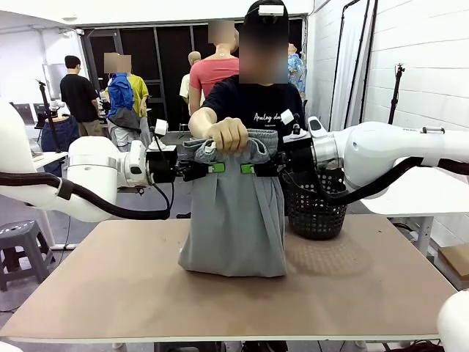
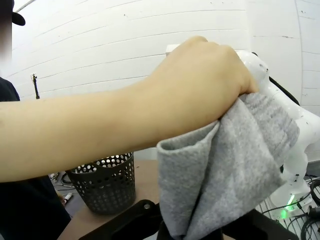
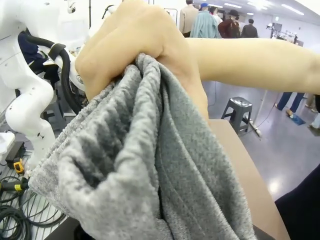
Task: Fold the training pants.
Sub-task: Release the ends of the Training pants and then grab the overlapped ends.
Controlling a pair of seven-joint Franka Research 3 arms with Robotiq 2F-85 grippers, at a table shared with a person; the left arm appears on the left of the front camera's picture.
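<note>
Pants (image 1: pixel 234 213) are hanging upright over the middle of the desk (image 1: pixel 220 293) in the front view, their lower end hanging flat and smooth. A person's hand (image 1: pixel 227 134) is gripping the gathered waistband at the top centre. The left gripper (image 1: pixel 212 168) is reaching in from the left and is clamped on the left edge of the cloth just below the waistband, its green pads pressed to the fabric. The right gripper (image 1: pixel 250 169) is coming in from the right at the same height and is pinching the right edge likewise. A black basket (image 1: pixel 316 209) is standing on the far right part of the desk, just behind the right arm and beside the pants.

In the left wrist view, the pants (image 2: pixel 225 170) are drooping from the hand (image 2: pixel 200 85) above and running down between the black fingers at the bottom edge, where the left gripper (image 2: pixel 192 232) is closed on the grey cloth. The basket (image 2: pixel 107 182) is sitting on the desk (image 2: pixel 145 182) at the lower left, behind the forearm.

In the right wrist view, the ribbed waistband and folds of the pants (image 3: pixel 145 170) are filling the near field, bunched under the hand (image 3: pixel 130 45). The cloth is hiding the fingers here. The desk (image 3: pixel 245 170) is stretching away on the right.
</note>
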